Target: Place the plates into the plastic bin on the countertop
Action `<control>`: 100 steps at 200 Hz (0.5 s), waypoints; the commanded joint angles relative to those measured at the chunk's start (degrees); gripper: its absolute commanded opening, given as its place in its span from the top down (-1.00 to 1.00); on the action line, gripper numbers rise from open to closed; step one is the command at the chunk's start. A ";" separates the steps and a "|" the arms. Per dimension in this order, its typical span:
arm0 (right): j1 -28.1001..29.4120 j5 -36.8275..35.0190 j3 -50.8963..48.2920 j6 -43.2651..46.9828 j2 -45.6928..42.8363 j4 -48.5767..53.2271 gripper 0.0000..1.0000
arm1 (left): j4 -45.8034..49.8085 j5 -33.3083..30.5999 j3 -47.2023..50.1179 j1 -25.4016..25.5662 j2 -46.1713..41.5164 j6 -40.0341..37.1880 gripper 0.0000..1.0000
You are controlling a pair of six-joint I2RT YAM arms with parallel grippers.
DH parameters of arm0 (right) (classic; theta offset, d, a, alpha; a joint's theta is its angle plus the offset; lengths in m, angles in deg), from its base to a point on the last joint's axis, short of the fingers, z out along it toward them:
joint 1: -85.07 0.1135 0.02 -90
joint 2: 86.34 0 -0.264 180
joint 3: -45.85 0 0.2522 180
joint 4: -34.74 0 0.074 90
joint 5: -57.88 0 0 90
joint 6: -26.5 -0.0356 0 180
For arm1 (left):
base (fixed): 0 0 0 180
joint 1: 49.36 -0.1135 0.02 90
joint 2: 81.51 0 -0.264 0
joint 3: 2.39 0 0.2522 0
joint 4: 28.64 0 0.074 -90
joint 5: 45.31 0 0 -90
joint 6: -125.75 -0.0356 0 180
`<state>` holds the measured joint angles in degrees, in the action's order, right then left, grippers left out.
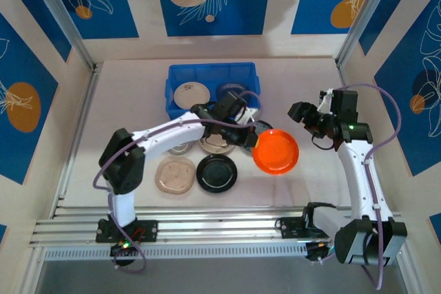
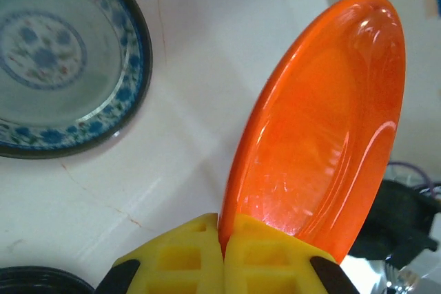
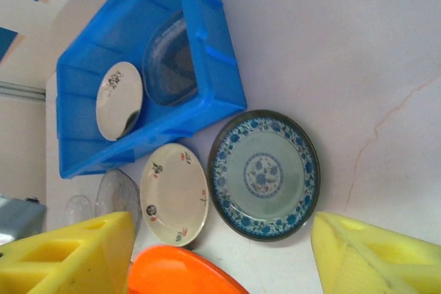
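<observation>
Orange plate [image 2: 317,135] clamped in left gripper [image 2: 224,239].

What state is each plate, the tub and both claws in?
orange plate, tilted, gripped at rim
left gripper, shut on orange plate
right gripper, open, empty
blue bin, holds beige plate and clear plate
blue-patterned plate, flat on countertop
black plate, flat on countertop

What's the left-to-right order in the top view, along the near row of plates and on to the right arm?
pinkish plate → black plate → orange plate → right gripper. The plates under the left arm overlap too much to place.
</observation>
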<state>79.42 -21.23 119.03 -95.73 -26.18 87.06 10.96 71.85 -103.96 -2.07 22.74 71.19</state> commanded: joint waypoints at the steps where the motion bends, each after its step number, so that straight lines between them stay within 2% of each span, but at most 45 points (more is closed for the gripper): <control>1: -0.16 3.41 2.37 -0.28 -1.08 -0.32 -0.38 | -2.68 -1.22 0.60 -3.07 -2.75 5.11 1.00; 46: 0.87 10.21 1.37 -3.23 0.20 -3.17 -0.26 | -13.04 0.61 7.43 -8.74 -5.93 13.95 1.00; 65: 2.60 12.21 0.32 -4.13 1.40 -4.32 -0.21 | -12.70 -0.34 7.83 -9.51 -6.58 13.75 1.00; 100: 6.52 11.78 -1.44 -5.60 3.55 -7.03 -0.16 | -12.63 -0.37 8.13 -10.05 -7.07 13.68 1.00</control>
<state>83.75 -11.89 119.18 -99.68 -24.03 82.17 1.37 71.00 -96.20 -11.90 18.63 83.54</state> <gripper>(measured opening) 0.587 0.065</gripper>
